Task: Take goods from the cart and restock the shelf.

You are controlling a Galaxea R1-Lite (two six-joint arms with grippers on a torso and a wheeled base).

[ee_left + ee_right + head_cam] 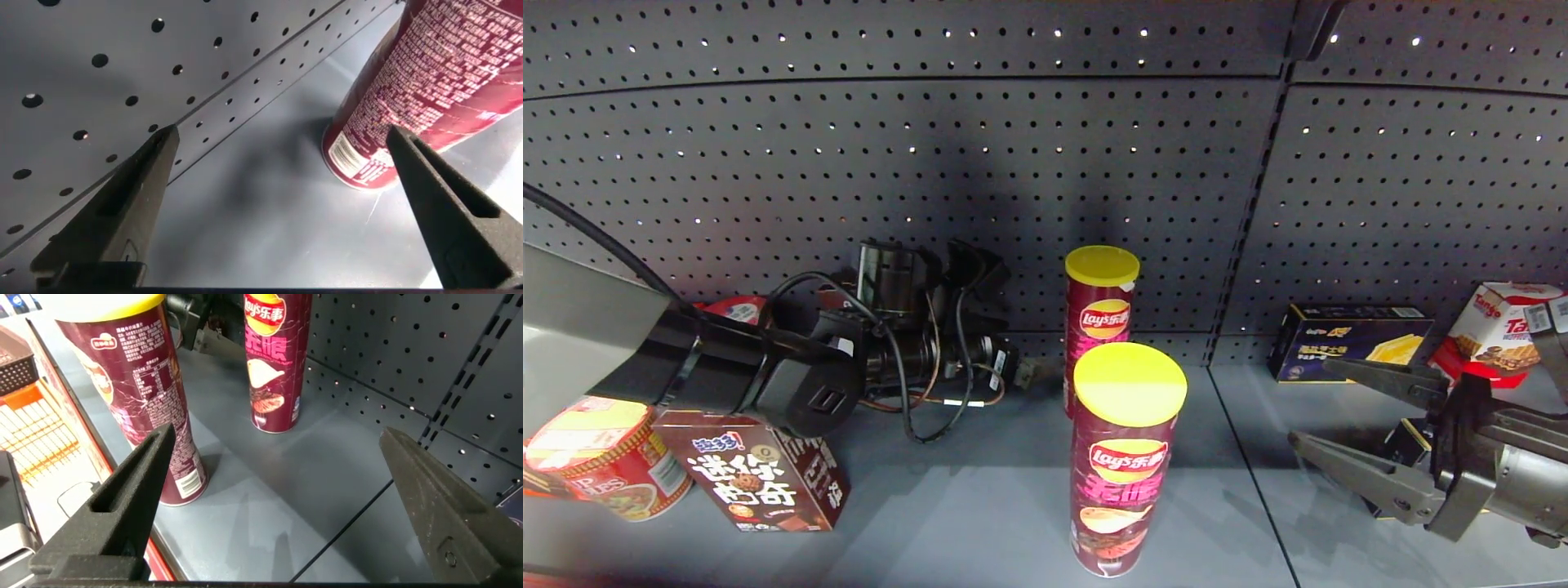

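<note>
The front chip can and rear chip can are standing upright on the shelf, while the left pincer and right pincer are hanging spread and empty, so fetching more from the cart is probably what is left.

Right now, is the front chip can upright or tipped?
Upright: the front chip can stands on its base on the shelf, yellow lid up.
</note>
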